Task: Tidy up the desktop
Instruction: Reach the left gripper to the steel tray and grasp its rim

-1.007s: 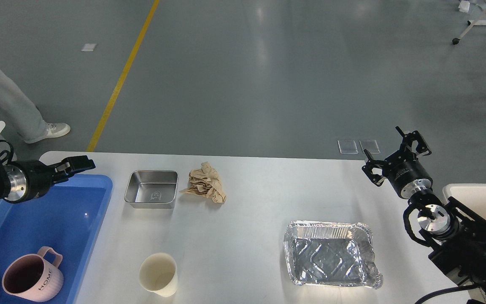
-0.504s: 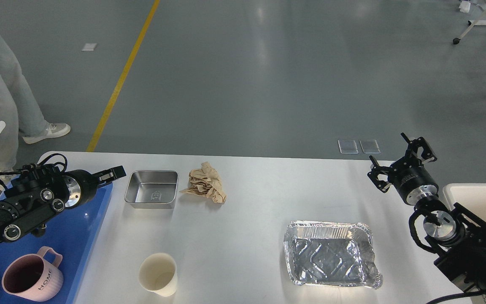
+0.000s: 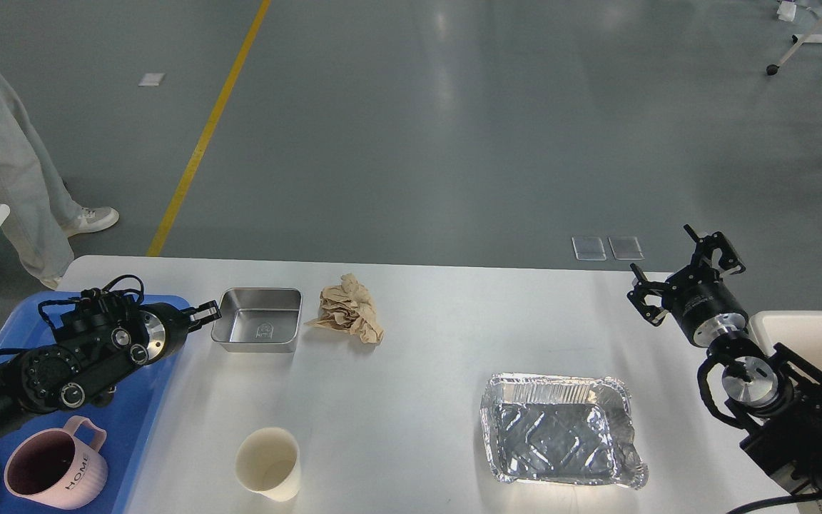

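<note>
blue tray (image 3: 161,400): sits at the bench's left edge, holding a pink mug (image 3: 54,472) near its front.
left gripper (image 3: 205,313): low over the gap between tray and steel pan (image 3: 257,329), tips just beside the pan's left rim; seen from the side and dark, so i cannot tell whether the jaws are apart or together.
bench (image 3: 425,378): the desktop to tidy, widest surface in view, running from the tray to the right arm; everything loose lies on it.
crumpled brown paper (image 3: 348,309): just right of the steel pan, near but apart from it.
paper cup (image 3: 268,464): upright near the front edge, well apart from the pan.
foil tray (image 3: 559,428): right of centre, dented at its front right corner.
right gripper (image 3: 689,275): raised over the bench's far right corner, jaws spread wide, holding nothing.
risk: the left tips are so near the pan rim that a shallow approach could shove the pan into the paper instead of grasping it; a thin rim pinch could also slip, judging by the smooth steel.
change: since a second ago the left arm has swung from over the tray toward the pan and turned; the right gripper has drifted slightly right; the loose things lie as before.
</note>
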Robot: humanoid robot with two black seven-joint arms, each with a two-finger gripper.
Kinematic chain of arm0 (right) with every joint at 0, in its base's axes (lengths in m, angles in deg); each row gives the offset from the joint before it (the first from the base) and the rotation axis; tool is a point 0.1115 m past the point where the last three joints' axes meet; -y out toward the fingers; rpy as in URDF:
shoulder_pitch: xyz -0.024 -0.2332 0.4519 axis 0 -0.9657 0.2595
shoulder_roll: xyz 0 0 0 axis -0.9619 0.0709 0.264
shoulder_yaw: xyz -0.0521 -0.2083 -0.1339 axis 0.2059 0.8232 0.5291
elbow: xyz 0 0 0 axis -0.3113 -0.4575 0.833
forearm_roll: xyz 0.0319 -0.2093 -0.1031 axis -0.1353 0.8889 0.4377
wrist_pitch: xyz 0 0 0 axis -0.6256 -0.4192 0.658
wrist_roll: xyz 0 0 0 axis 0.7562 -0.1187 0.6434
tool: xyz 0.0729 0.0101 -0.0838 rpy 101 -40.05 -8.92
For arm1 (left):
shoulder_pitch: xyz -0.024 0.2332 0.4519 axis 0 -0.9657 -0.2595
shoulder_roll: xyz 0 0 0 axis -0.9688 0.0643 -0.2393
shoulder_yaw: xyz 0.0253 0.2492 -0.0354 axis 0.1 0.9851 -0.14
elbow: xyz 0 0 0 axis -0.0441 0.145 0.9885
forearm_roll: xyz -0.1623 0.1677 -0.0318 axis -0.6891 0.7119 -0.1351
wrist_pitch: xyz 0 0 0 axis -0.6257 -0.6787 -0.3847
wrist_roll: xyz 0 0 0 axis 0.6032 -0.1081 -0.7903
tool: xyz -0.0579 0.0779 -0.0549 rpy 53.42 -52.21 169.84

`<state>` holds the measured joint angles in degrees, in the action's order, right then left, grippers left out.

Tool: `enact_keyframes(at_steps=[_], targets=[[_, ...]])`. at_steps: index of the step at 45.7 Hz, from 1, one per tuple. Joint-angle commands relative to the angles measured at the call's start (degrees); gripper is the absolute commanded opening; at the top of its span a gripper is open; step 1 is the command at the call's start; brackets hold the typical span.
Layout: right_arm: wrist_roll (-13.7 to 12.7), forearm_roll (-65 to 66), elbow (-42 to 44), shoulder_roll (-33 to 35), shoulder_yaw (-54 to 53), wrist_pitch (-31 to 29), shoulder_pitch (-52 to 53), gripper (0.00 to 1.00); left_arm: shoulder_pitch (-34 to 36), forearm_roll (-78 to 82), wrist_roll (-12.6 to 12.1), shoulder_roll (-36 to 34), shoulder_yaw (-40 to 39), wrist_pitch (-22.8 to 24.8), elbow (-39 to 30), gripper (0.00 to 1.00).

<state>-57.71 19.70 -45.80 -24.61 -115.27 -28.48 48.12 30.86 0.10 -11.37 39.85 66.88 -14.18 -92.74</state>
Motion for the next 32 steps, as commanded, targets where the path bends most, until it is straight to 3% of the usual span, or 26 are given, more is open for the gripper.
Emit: enact_keyframes(at_steps=[1,16,32], targets=[[0.02,0.00,-0.04,0.09,0.00,-0.01,0.00,1.00,-0.12,-0.01,0.05,0.86,0.00,0.01,0.84,0.36],[-0.07,0.00,-0.04,0.36,0.00,-0.01,0.00,1.00,-0.47,-0.01,0.40,3.33,0.09,-0.08,3.13,0.35],[0.02,0.00,-0.04,0.97,0.00,-0.01,0.00,1.00,-0.91,-0.09,1.46,3.94,2.03,0.36,3.22,0.17]])
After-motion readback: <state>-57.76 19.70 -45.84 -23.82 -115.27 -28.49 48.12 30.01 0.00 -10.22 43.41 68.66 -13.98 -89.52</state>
